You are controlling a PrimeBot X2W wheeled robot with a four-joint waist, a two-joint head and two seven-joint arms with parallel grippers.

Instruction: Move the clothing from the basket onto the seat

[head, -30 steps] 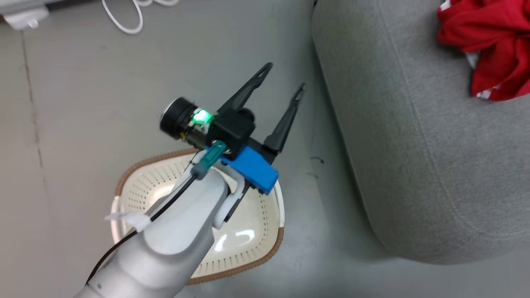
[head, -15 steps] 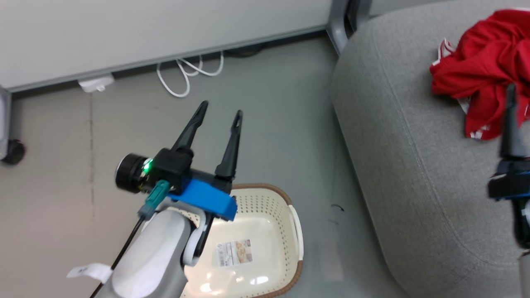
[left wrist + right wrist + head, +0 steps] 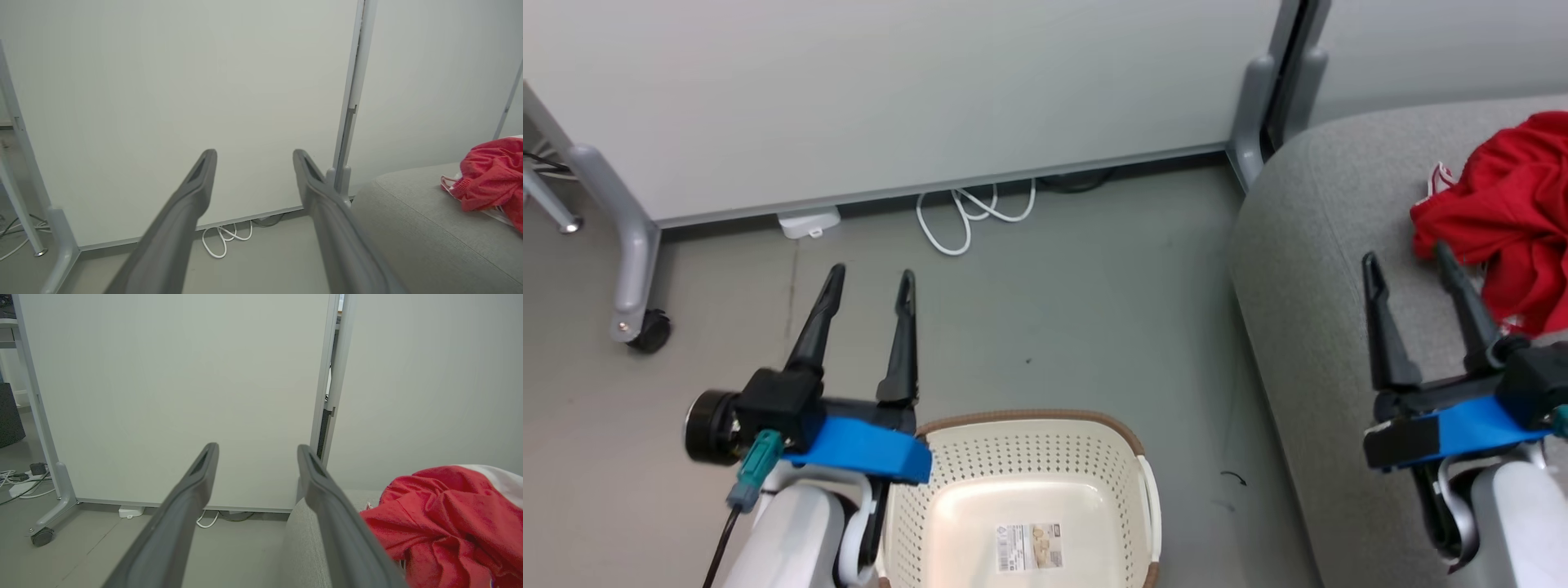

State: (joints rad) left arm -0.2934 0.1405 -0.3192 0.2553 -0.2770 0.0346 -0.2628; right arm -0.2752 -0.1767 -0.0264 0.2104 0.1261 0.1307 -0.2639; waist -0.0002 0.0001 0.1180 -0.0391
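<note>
The red clothing (image 3: 1511, 220) lies crumpled on the grey seat (image 3: 1323, 269) at 2 o'clock in the head view. The cream basket (image 3: 1021, 415) sits on the floor (image 3: 1054, 310) at 6 o'clock, bottom label (image 3: 1031, 546) showing. The left claw (image 3: 872, 273) stands wide open and empty at 8 o'clock beside the basket; the right claw (image 3: 1405, 255), equally spread, hovers over the seat at 4 o'clock, just beside the clothing.

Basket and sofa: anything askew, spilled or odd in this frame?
Nothing stands out. The basket sits upright on the floor, its visible inside bare; the red clothing lies crumpled on the sofa, none hanging over its visible edge.
</note>
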